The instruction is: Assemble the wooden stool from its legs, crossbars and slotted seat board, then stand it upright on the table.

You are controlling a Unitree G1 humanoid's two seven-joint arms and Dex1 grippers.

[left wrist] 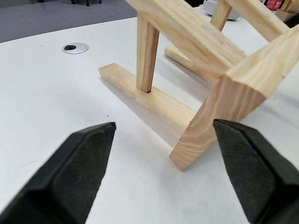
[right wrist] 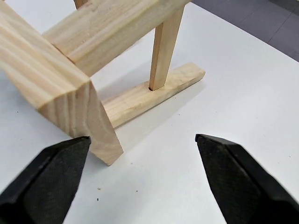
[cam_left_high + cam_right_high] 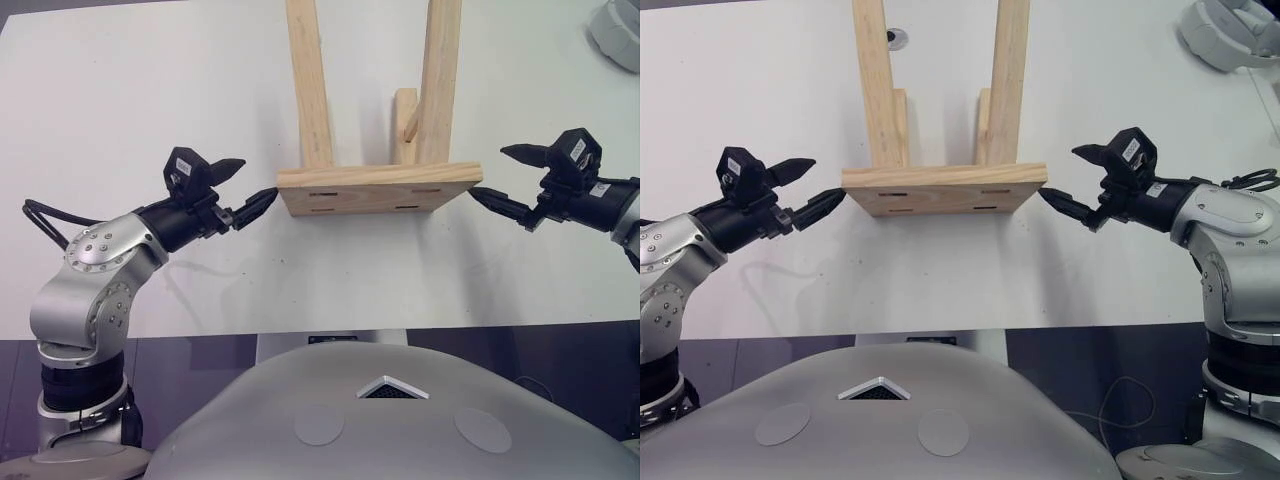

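The wooden stool lies on its side on the white table, its slotted seat board (image 3: 377, 189) standing on edge and facing me. Two upper legs (image 3: 310, 85) run away from me; a lower leg (image 1: 145, 98) rests flat on the table with a crossbar (image 1: 147, 56) rising from it. My left gripper (image 3: 255, 182) is open just off the seat's left end, one fingertip (image 1: 243, 158) right beside the board's corner. My right gripper (image 3: 490, 172) is open at the seat's right end, nothing between its fingers (image 2: 233, 172). Whether either fingertip touches the wood I cannot tell.
A round cable grommet (image 3: 898, 37) is set in the table behind the stool. A white device (image 3: 1230, 30) sits at the far right corner. The table's front edge (image 3: 320, 322) runs nearer to me than both grippers.
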